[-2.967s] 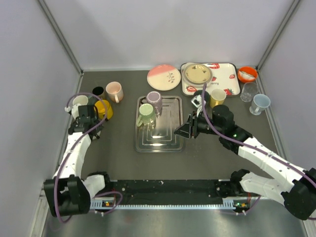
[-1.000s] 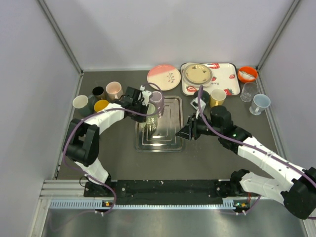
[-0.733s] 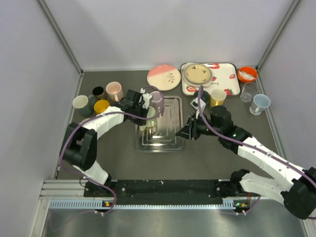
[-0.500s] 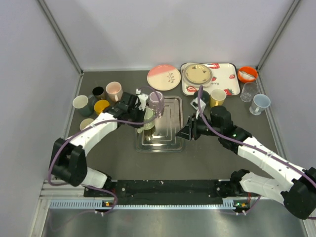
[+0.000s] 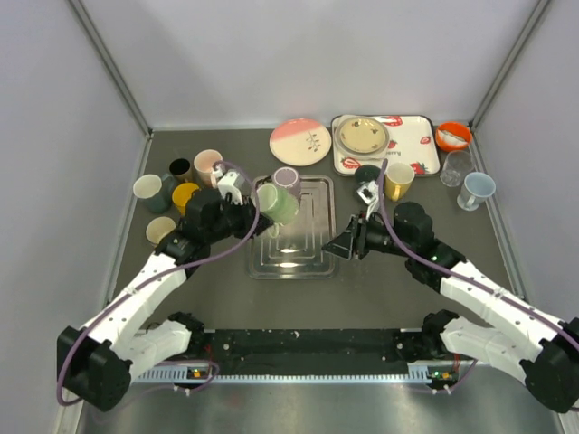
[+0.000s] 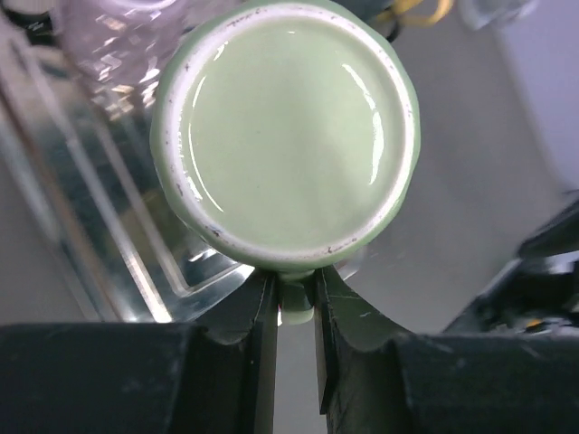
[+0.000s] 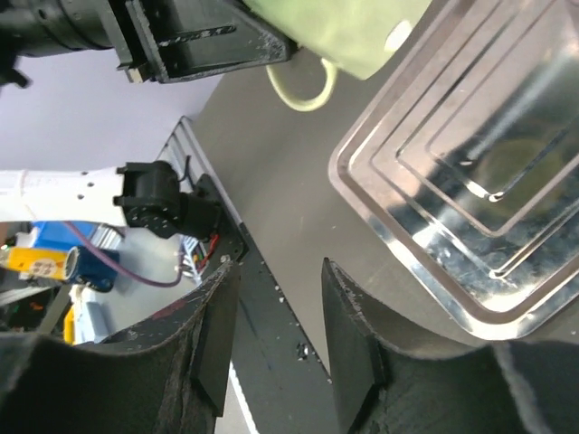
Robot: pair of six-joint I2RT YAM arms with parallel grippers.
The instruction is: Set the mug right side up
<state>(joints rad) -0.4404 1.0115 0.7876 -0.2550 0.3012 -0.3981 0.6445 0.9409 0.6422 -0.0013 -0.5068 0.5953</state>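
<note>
Green glaze fills the left wrist view: the mug (image 6: 285, 136) shows its flat, white-ringed base straight to that camera. The left gripper (image 5: 248, 211) has it by the handle (image 6: 295, 312), which sits pinched tight between the two black fingers (image 6: 261, 353). That's a firm clamp, nothing loose about it.

From above, the mug is up off the surface, carried over the left part of the metal tray (image 5: 303, 258). It's lying on its side in the air, neither upside down nor upright, with its mouth turned toward the right side of the table. The right wrist camera catches it from below, handle loop hanging down, beside the left arm's black gripper body.

Over on the other side, the right gripper (image 7: 277, 289) hovers at the tray's right edge. Its jaws stand apart with nothing between them, only dark table showing through the gap.

A purple mug (image 5: 286, 178) sits at the far end of the tray, just beyond the green one. They look very close from above; whether they touch, I can't tell.
</note>
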